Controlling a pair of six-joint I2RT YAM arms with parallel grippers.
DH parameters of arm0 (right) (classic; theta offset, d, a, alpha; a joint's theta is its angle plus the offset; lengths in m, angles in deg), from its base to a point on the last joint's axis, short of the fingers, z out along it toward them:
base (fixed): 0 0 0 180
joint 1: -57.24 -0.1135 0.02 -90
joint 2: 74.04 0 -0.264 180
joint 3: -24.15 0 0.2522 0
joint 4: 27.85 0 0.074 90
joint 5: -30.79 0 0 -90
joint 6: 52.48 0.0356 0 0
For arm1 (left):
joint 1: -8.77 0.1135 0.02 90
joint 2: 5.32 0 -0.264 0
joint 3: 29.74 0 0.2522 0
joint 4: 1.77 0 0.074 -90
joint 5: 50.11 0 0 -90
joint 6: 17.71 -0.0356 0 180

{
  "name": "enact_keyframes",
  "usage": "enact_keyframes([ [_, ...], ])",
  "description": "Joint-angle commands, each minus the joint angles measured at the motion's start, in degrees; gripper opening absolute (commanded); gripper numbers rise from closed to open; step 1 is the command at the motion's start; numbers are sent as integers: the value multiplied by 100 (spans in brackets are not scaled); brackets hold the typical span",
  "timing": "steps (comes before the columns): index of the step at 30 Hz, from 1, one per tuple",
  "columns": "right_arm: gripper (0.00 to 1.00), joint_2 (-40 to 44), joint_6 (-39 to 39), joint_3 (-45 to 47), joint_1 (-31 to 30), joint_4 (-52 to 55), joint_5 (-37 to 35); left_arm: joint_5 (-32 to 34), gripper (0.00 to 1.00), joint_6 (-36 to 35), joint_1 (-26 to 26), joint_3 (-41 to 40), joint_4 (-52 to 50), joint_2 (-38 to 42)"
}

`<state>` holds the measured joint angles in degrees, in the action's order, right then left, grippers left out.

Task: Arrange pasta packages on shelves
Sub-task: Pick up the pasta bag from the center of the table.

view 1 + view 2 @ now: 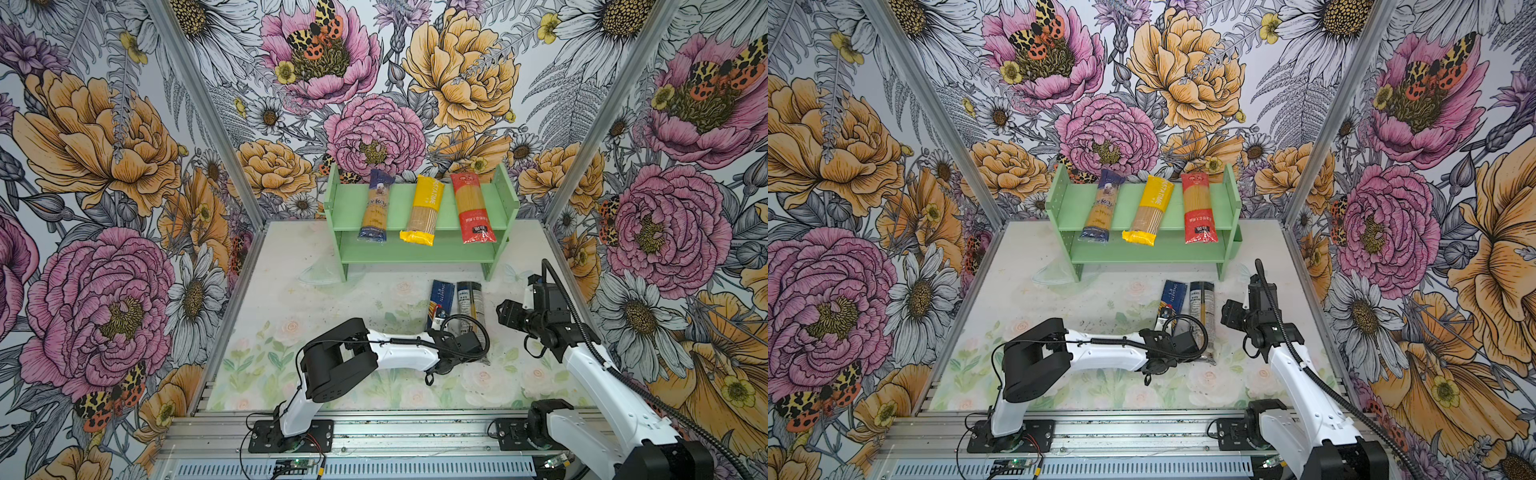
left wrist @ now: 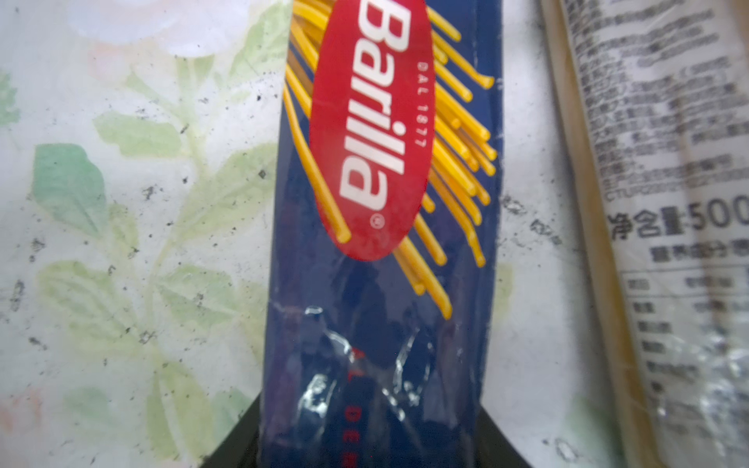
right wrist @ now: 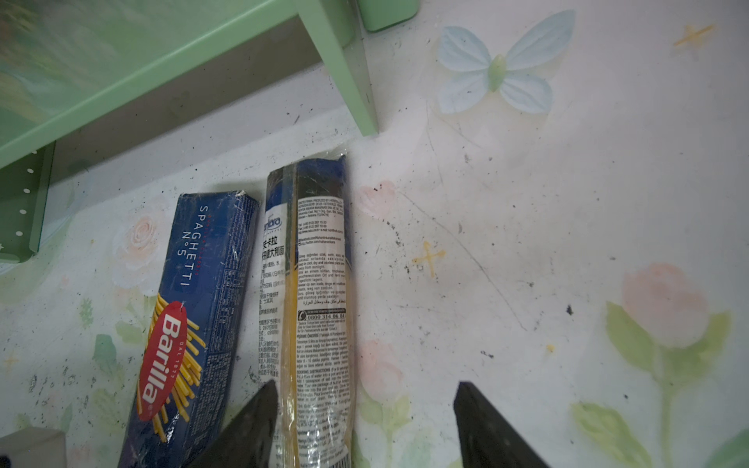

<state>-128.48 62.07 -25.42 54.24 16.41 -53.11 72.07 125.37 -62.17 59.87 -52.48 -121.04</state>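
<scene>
On the mat (image 1: 332, 316), left gripper (image 2: 373, 405) flanks both edges of the Barilla packet (image 2: 385, 304) — grip unclear — right gripper (image 3: 364, 385) open nearby.

Between the black left fingers (image 2: 237, 441), the dark blue Barilla packet (image 2: 381, 324) is showing a red oval with white lettering over printed yellow strands. Close by the black right fingers (image 3: 251, 425), the clear packet (image 3: 316, 283) is carrying a white label with black print and a dark blue end. Under both, the worktop (image 3: 527, 243) is showing pale pink roses, green leaves and a light blue butterfly.
</scene>
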Motion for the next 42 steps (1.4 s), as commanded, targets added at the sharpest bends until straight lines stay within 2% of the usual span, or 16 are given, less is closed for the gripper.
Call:
enact_keyframes([
  [1, 71, 10, 41, 18, 28, -124, -35, 430, 59, 60, -40, -289, -251, 537],
  [6, 71, 3, 38, 19, 32, -123, -51, 689, 56, 111, -135, -583, -251, 1084],
  [10, 71, 12, 37, 13, 28, -123, -41, 946, 45, 71, -277, -723, -256, 1495],
  [12, 71, 10, 40, 17, 28, -123, -47, 945, 40, 111, -290, -792, -260, 1585],
  [25, 71, -33, 40, 22, 28, -123, -57, 1120, 29, 399, -478, -1041, -269, 1807],
  [36, 71, -46, 36, 28, 28, -123, -60, 2129, 23, 547, -872, -1236, -278, 1918],
  [42, 71, -80, 40, 28, 29, -123, -77, 2718, 21, 536, -927, -1450, -269, 2311],
])
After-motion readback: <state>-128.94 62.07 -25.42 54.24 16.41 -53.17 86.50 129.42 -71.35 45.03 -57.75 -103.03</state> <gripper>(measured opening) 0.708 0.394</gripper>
